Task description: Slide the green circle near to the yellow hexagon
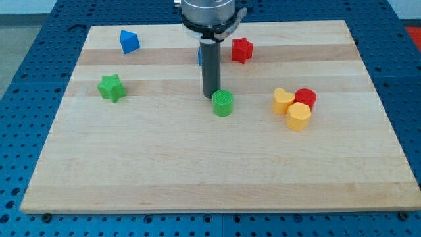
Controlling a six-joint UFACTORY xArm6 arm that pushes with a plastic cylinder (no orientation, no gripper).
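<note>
1. While the push is only being set up, the green circle point(223, 103) sits near the centre of the worktop point(197, 178), well apart from the yellow hexagon point(298, 116) toward the view's right.
2. Tool: a plain dark rod with no jaws, so nothing to open or clamp; my tip point(211, 97) stands just beside the green circle, at its upper-left edge, touching or nearly so.
3. Cluster at the view's right: yellow hexagon, with a yellow heart point(283, 101) and a red circle point(306, 97) touching it on its upper side.
4. Other stock: green star point(112, 87) at the view's left; blue block point(129, 41) at the upper left; red star point(241, 49) near the top; a blue block point(199, 56) mostly hidden behind the rod.
5. Step in hand, by judgement: contact made behind the circle, travel not yet done.
6. Next move calls for a push toward the view's right and slightly down, stopping short of the cluster.
</note>
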